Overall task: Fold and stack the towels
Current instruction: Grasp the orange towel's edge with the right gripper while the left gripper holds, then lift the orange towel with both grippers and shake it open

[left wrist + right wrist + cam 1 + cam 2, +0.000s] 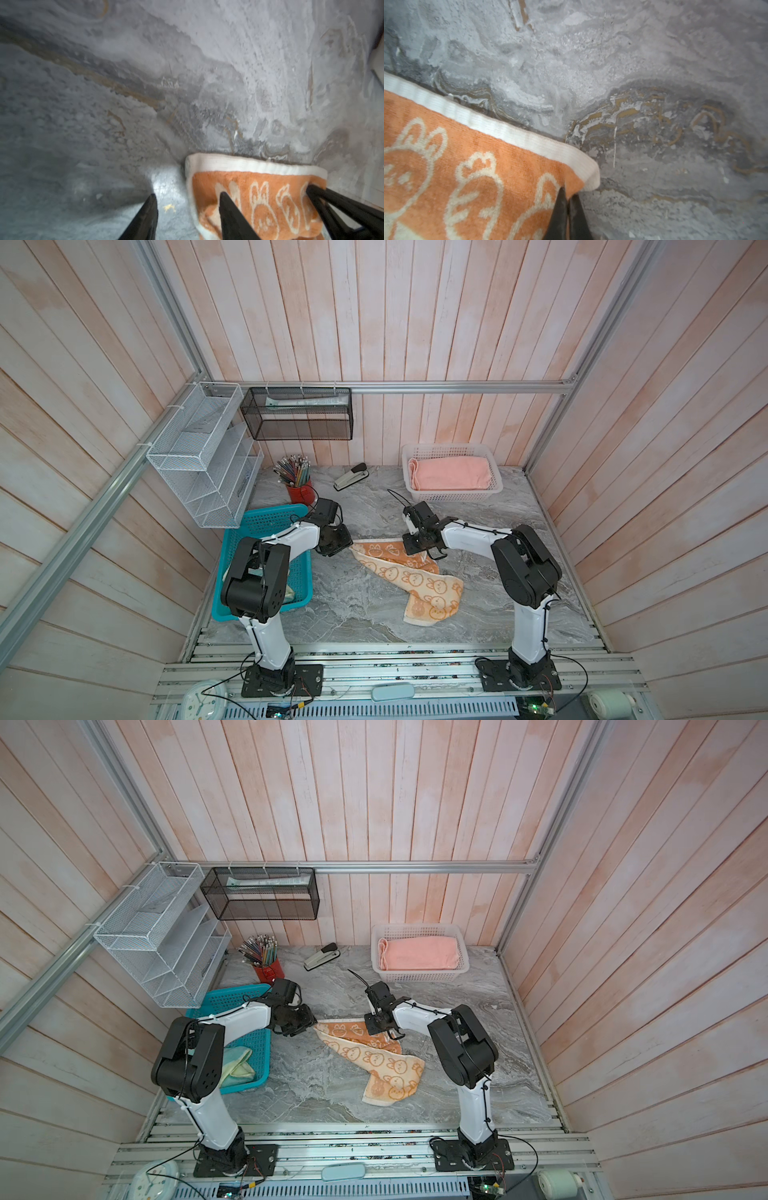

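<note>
Towel (467,155) corner sits clamped between right fingers (558,214); left fingers (145,220) stand apart astride another corner.

Grey marbled counter (365,601) inside whitewashed pink plank walls. At back right, white slotted plastic basket (453,495); at left edge, teal perforated basket (266,520). Red cup (300,492) full of pencils (293,468) near back left, grey-black stapler (351,477) just beside it. White wire organizer (199,460) and black mesh basket (299,427) hang from aluminium rail (457,386). Clock (203,699) and paper roll (604,701) sit in front, below counter.
</note>
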Tool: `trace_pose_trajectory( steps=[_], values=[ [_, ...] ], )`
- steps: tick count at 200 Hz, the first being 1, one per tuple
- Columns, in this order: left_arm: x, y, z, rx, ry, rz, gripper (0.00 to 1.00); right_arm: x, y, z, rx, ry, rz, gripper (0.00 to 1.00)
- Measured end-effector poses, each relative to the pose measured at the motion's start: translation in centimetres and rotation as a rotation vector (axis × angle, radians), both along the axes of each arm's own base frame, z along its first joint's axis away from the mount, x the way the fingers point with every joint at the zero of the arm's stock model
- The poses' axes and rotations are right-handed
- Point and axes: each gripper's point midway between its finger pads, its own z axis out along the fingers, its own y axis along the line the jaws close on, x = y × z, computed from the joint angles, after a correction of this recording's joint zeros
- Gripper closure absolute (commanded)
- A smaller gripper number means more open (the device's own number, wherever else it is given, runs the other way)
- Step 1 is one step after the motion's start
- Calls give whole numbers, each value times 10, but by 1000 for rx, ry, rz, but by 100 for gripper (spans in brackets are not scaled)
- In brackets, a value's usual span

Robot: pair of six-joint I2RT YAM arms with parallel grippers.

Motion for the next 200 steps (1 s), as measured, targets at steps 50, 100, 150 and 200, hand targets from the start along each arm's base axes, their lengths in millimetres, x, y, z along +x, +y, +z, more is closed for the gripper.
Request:
trace_pose_trajectory(
  steps=[50, 100, 150, 200],
  values=[
    [7, -15, -3, -89, 10, 5, 51, 1, 0, 0, 13, 7, 1, 100],
    [11, -35, -2, -212, 19, -12, 90, 1, -8, 4, -14, -7, -18, 100],
    [17, -58, 69, -210, -167, -120, 100, 2, -35, 88, -12, -178, -82, 100],
    [-6, -111, 252, -216, -637, -339, 100, -17, -69, 248, 155, -522, -172, 100]
  ],
)
